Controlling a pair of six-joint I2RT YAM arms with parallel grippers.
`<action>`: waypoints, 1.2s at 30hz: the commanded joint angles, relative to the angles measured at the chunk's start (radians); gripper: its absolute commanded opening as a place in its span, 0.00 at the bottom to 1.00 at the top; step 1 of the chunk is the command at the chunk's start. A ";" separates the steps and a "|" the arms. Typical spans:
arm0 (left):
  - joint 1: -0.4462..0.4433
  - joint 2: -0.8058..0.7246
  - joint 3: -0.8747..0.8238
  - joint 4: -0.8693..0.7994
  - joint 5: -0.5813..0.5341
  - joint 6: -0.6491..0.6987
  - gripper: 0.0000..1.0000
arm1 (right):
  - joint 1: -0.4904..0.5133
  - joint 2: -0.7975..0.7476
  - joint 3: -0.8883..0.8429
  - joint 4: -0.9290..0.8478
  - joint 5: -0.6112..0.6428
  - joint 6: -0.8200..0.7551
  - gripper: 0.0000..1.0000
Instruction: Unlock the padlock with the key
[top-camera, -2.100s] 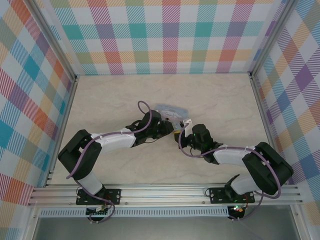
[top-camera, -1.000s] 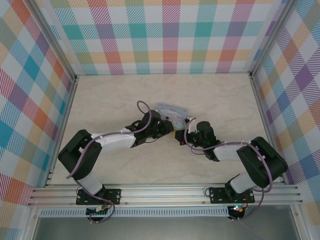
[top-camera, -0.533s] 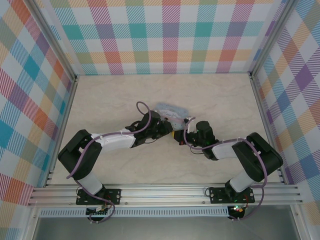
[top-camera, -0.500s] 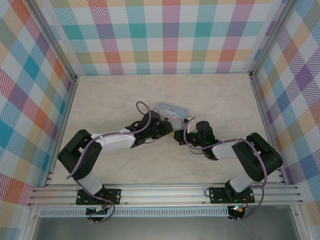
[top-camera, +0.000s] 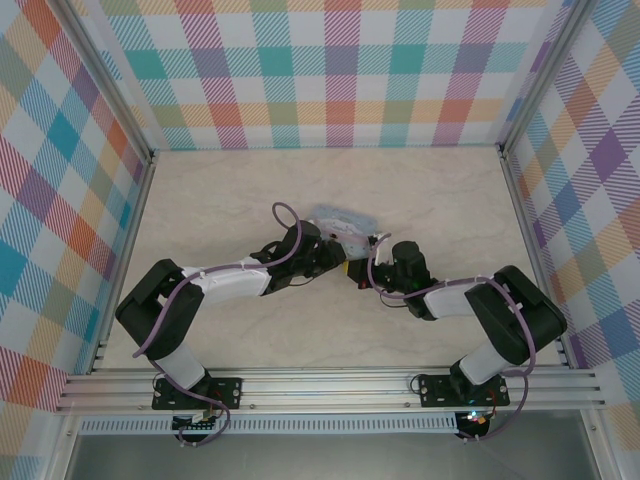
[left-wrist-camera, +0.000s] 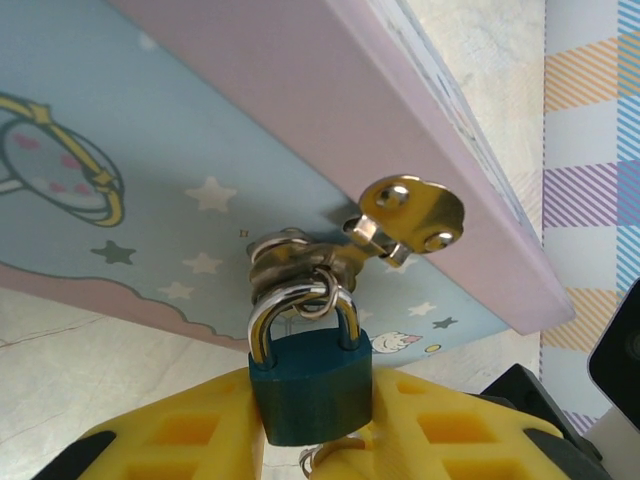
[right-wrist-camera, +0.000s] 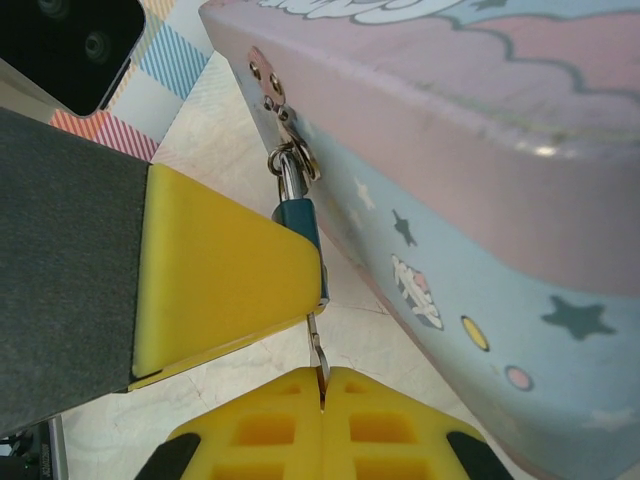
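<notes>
The padlock (left-wrist-camera: 310, 388) hangs from the hasp (left-wrist-camera: 405, 215) of the tin (left-wrist-camera: 150, 130), shackle closed. Its body is clamped in the partly open left gripper (left-wrist-camera: 312, 440). The right gripper (right-wrist-camera: 322, 400), fully closed, pinches the key (right-wrist-camera: 316, 345), which reaches the padlock's underside. Insertion appears under way; turning and release remain.

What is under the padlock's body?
The key, pinched in the shut right gripper, points up at the underside of the padlock. Whether it is inserted is covered by a finger of the left gripper.
</notes>
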 joint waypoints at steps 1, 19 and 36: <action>-0.014 0.004 0.000 0.004 0.064 0.002 0.31 | 0.011 -0.034 0.043 0.104 -0.008 -0.015 0.00; -0.013 0.039 -0.006 0.025 0.073 -0.011 0.30 | 0.015 -0.036 0.069 0.178 0.033 -0.009 0.00; -0.015 0.084 -0.007 0.044 0.081 -0.022 0.30 | 0.015 -0.042 0.094 0.189 0.061 -0.003 0.00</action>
